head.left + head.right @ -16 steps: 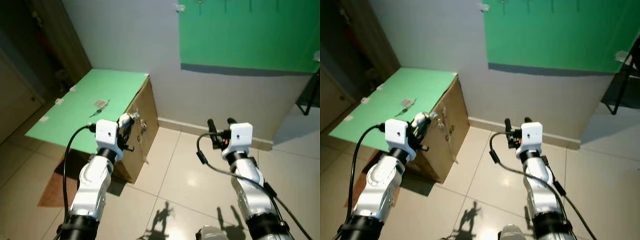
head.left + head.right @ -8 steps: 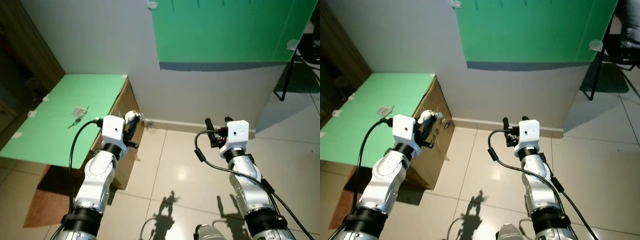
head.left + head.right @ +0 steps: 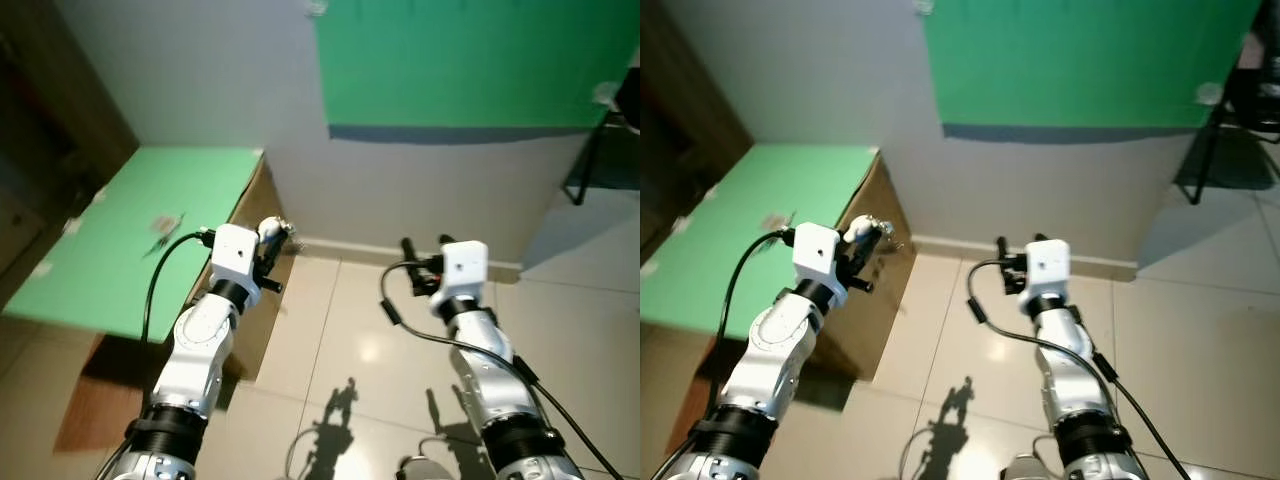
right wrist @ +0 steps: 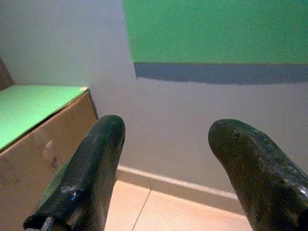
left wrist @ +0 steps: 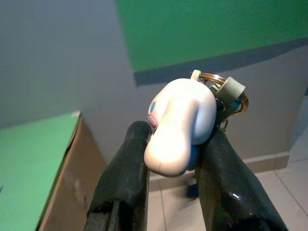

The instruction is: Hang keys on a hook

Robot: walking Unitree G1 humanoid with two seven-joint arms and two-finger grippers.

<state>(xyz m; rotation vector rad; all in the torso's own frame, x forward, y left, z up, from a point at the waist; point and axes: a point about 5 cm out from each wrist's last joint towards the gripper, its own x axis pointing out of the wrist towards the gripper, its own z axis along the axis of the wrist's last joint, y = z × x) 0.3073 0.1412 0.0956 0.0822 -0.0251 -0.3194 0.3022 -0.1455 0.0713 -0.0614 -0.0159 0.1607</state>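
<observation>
left gripper (image 5: 175, 144) clamps the keys (image 5: 183, 122); right gripper (image 4: 168, 159) spread wide, empty; no legible writing

We hold both silver arms raised forward at about the same height, our left gripper (image 5: 171, 144) with its two black fingers pressed against a white keychain (image 5: 180, 125), our right gripper (image 4: 166, 159) with fingers spread wide apart and bare.
</observation>
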